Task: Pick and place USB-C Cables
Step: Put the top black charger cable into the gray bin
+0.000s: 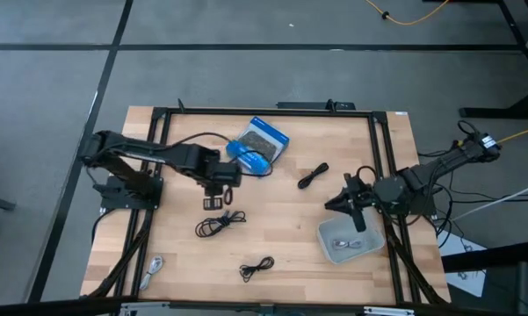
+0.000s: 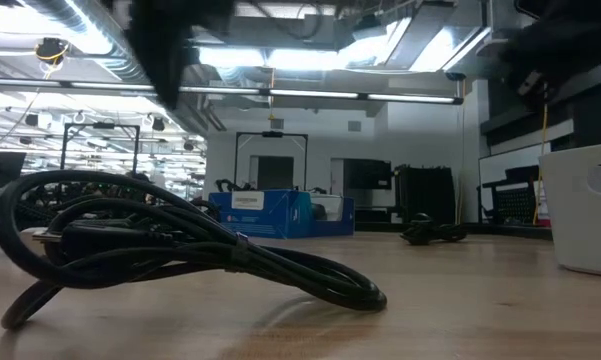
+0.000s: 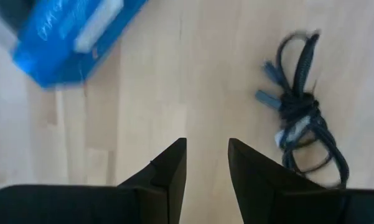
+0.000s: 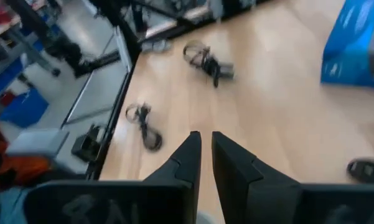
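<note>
I am holding the left pincer [image 1: 213, 201] over pale, fine-grained wooden table [image 1: 290, 254], its two dark wedge-shaped fingers [image 3: 168, 171] standing a narrow gap apart and gripping nothing. Just beyond its tips, toward the table's back edge, a glossy blue box [image 1: 259, 140] is lying; its white label carries writing that is too blurred for me to read. Just in front of that pincer, a thin black cable [image 1: 220, 224] is lying in a loose coil, and a second black coil [image 1: 256, 268] is resting farther toward the front edge. A pale cable with a silvery plug [image 1: 152, 266] is lying near the front left corner.

The right pincer [image 1: 358, 209] is hovering at the rim of a smooth grey tray [image 1: 329, 250], fingers nearly touching, empty. Inside the tray another pale cable [image 1: 344, 243] is lying. A third black cable [image 1: 312, 175] is sitting between the two pincers.
</note>
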